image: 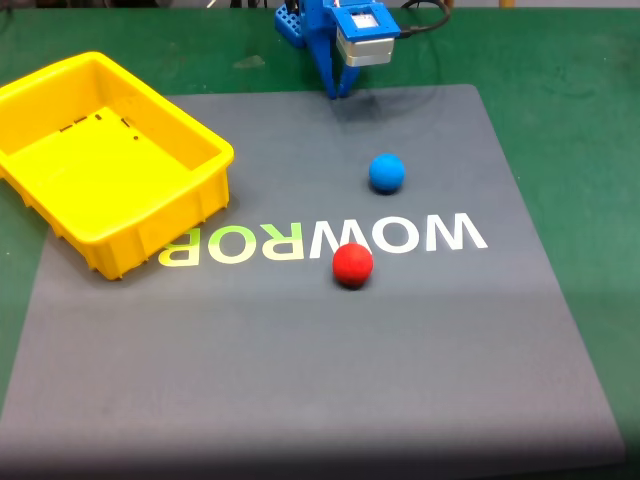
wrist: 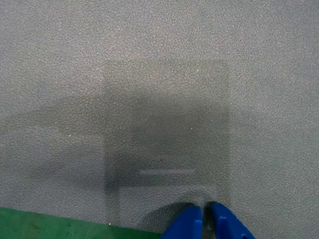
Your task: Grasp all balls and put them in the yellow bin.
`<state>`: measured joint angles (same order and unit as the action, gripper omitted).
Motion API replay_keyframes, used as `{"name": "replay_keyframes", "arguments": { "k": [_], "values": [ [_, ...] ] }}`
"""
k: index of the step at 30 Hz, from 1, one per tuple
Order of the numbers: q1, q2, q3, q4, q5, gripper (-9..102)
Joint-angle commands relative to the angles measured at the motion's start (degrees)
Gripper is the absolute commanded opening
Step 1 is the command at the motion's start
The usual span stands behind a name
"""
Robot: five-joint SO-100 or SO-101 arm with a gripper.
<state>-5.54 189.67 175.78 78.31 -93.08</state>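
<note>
A blue ball [image: 386,172] rests on the grey mat right of centre in the fixed view. A red ball [image: 352,265] lies nearer the camera, just below the printed letters. The yellow bin [image: 60,95] stands empty at the left, partly on the mat. My blue gripper [image: 338,93] hangs at the mat's far edge, tips down, well behind the blue ball. In the wrist view its two blue fingertips [wrist: 185,223] sit together at the bottom edge, and the gripper [wrist: 204,211] is shut with nothing held, above bare mat.
The grey mat [image: 300,360] carries white and yellow-green lettering [image: 330,240] across its middle. Green table surface [image: 560,90] surrounds it. The arm's blue base [image: 295,25] stands at the far edge. The gripper's shadow falls on the mat in the wrist view.
</note>
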Motion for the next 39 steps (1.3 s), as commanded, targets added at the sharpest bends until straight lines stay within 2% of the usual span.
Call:
{"name": "replay_keyframes", "arguments": {
  "k": [1, 12, 17, 19, 23, 28, 33, 39],
  "values": [
    [0.88, 0.88, 1.76, 0.62, -0.53, 0],
    [0.62, 0.79, 1.76, 0.62, 1.14, 1],
    [3.16, 0.79, -2.55, -0.62, 1.05, 25],
    [3.08, 0.79, -7.03, -1.14, 1.14, 30],
    [2.64, -0.09, -13.10, -5.19, -1.23, 31],
    [4.48, -14.33, -18.90, -16.35, -4.04, 32],
    [3.34, -36.04, -32.61, -23.12, 0.53, 32],
    [2.55, -55.46, -43.68, -31.11, 1.05, 32]
  ]
}}
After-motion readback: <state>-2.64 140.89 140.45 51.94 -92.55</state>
